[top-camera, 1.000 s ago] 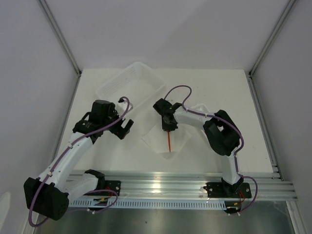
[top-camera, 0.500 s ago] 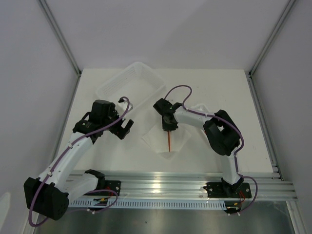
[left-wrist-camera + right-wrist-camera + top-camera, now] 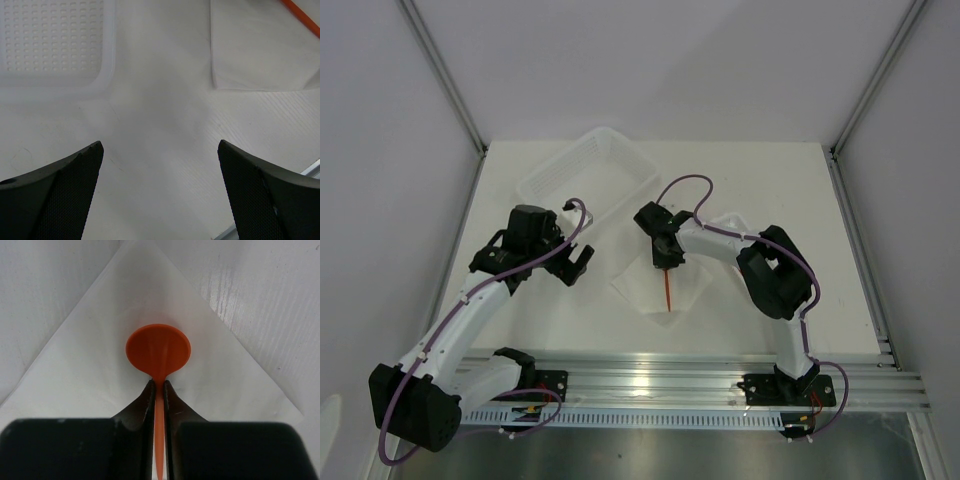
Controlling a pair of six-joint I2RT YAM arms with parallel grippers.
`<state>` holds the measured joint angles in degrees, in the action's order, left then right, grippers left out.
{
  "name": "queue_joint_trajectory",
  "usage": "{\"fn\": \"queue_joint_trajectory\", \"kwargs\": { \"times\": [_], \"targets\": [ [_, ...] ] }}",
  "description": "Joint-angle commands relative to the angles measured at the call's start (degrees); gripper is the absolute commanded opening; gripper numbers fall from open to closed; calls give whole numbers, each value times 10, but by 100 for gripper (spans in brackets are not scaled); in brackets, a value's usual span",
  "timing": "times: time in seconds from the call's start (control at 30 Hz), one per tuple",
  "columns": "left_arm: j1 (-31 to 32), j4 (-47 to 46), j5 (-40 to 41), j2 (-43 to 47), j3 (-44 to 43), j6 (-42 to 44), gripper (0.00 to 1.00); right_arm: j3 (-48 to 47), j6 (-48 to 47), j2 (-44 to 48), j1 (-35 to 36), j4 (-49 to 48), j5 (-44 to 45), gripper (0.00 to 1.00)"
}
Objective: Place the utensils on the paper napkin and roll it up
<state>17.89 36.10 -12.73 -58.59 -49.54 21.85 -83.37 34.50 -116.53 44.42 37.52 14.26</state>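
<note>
Orange-red spoon (image 3: 158,347), smooth plastic, round head over corner of thin white paper napkin (image 3: 75,375); handle end visible. Pinched at neck by R gripper (image 3: 158,390), fingers narrow. L gripper (image 3: 160,144) wide, empty, nr perforated basket (image 3: 107,75), partly cut off.

The right gripper (image 3: 158,383) hides only a small part of the slim orange-red plastic spoon (image 3: 158,347) handle. The white plastic mesh basket (image 3: 55,45) is cropped (left wrist view).
</note>
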Motion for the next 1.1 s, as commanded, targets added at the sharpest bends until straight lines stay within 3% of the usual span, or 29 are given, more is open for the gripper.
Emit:
{"fn": "queue_joint_trajectory", "kwargs": {
  "times": [0.0,0.17,0.23,0.37,0.67,0.77,1.07],
  "targets": [
    [3,-10,-16,1,2,-8,100,-14,11,3,-1,11,18,6],
    [3,-11,-16,1,2,-8,100,-7,12,6,-1,13,16,10],
    [3,-11,-16,1,1,-8,99,-3,12,9,-1,14,13,20],
    [3,-10,-16,2,0,-8,100,-1,12,18,-1,13,12,30],
    [3,-9,-17,2,1,-7,100,-24,-3,43,-1,31,16,31],
    [3,-10,-17,1,1,-7,99,-39,-16,68,-2,40,17,38],
    [3,-9,-19,1,1,-7,99,-27,-82,187,-39,34,-28,37]
  ]
}}
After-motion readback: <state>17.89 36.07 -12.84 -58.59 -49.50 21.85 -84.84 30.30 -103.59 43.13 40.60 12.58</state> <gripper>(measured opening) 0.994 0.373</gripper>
